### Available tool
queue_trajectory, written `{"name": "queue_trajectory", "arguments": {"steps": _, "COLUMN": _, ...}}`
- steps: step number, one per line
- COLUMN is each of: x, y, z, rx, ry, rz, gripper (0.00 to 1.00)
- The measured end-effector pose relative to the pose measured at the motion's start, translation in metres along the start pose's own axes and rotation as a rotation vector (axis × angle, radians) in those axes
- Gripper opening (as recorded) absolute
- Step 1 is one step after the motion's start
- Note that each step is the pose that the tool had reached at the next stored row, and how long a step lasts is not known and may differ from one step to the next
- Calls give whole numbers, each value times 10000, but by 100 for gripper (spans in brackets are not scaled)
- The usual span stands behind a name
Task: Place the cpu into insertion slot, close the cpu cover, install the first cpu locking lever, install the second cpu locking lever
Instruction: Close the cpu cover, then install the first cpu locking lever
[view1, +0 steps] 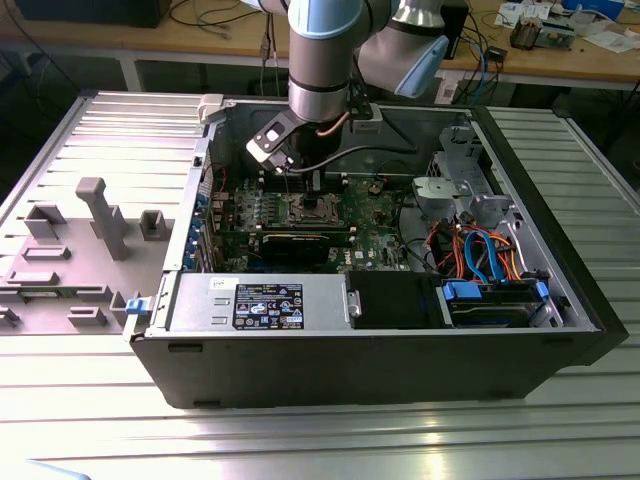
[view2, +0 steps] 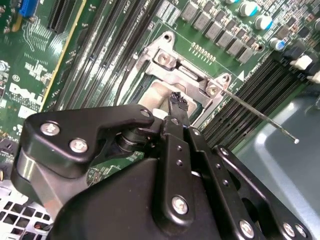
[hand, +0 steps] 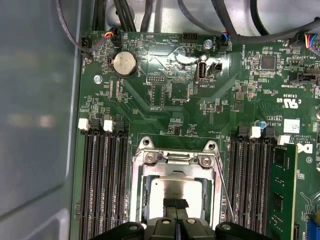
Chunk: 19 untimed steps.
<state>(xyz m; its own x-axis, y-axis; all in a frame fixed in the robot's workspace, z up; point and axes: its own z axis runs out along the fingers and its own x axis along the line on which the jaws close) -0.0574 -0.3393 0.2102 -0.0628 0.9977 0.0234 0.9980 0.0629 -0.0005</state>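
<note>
**Exterior view:** The arm (view1: 318, 60) reaches straight down into the open case (view1: 350, 372) on the ribbed table (view1: 100, 420). Its gripper (view1: 315, 190) hangs just above the slot (view1: 318, 208) at the middle of the board (view1: 375, 240).

**Second wrist view:** The gripper's (view2: 176, 100) fingers are drawn together with nothing visible between them, and their tips sit low over the slot's silvery frame. A lever (view2: 260, 117) slants out from one corner of the slot as a thin rod. Its free end is up in the air and unhooked.

**First wrist view:** The cpu (hand: 175, 187) lies in the slot (hand: 138, 150). Its dull silver top shows through the square opening of the cover (hand: 175, 169), which appears to be lying flat around it. The closed fingertips (hand: 175, 204) stand over the cpu's edge nearest the gripper. Whether they touch it cannot be told. The lever (hand: 226, 197) runs alongside the slot, between it and the memory slots (hand: 247, 190).

**Risks:** With the lever unlatched, the cover is probably held down by nothing but its own weight, so a brush from the fingers could lift or skew it. Pressing off-centre on the chip could tilt it against the contacts beneath. The raised rod stands close to the fingers, so a sideways move could snag or bend it.
</note>
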Motion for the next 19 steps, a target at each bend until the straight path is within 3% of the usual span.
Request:
{"name": "queue_trajectory", "arguments": {"steps": 13, "x": 1, "y": 4, "z": 0, "rx": -1, "ry": 3, "rz": 0, "gripper": 11}}
{"name": "queue_trajectory", "arguments": {"steps": 19, "x": 2, "y": 4, "z": -63, "rx": -2, "ry": 51, "rz": -1, "gripper": 11}}
